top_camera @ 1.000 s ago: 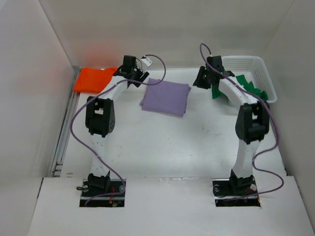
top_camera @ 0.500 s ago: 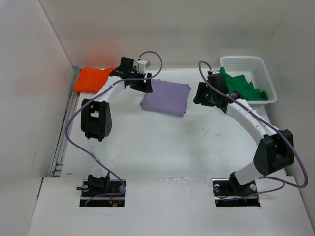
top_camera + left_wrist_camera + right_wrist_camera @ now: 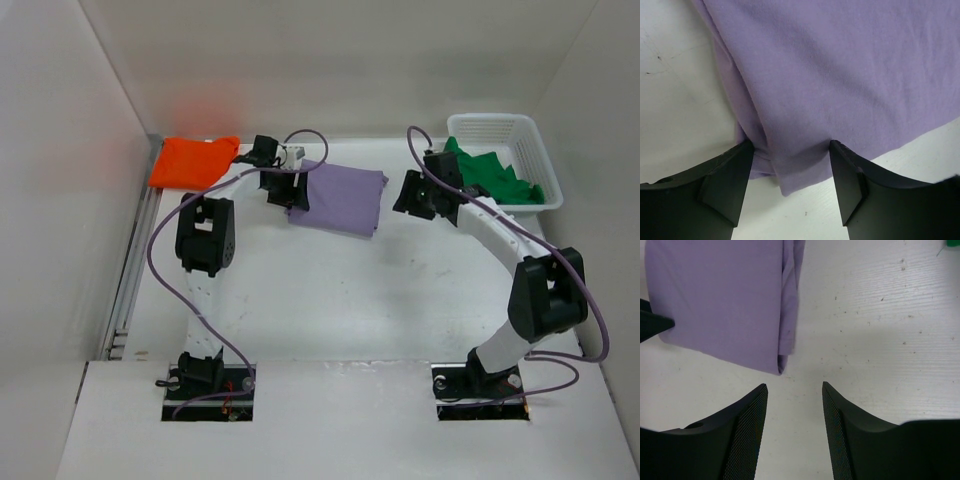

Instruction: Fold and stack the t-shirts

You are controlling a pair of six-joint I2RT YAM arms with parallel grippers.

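Observation:
The lavender t-shirt (image 3: 342, 199) lies folded at the table's back middle. My left gripper (image 3: 286, 192) sits at its left edge, open, and the jaws straddle the shirt's folded corner (image 3: 790, 170) without pinching it. To the shirt's right my right gripper (image 3: 409, 196) is open over bare table, with the shirt's near corner (image 3: 782, 365) just ahead of its fingertips (image 3: 759, 395). The orange t-shirt (image 3: 194, 162) lies folded at the back left. The green t-shirt (image 3: 496, 176) is bunched inside the basket.
A white lattice basket (image 3: 528, 135) stands at the back right corner. White walls close in the left, back and right sides. A metal rail (image 3: 133, 265) runs along the left edge of the table.
My right gripper moved frontward beside the lavender shirt and its jaws widened; the green shirt now lies in the basket. The left gripper dropped to the lavender shirt's left edge.

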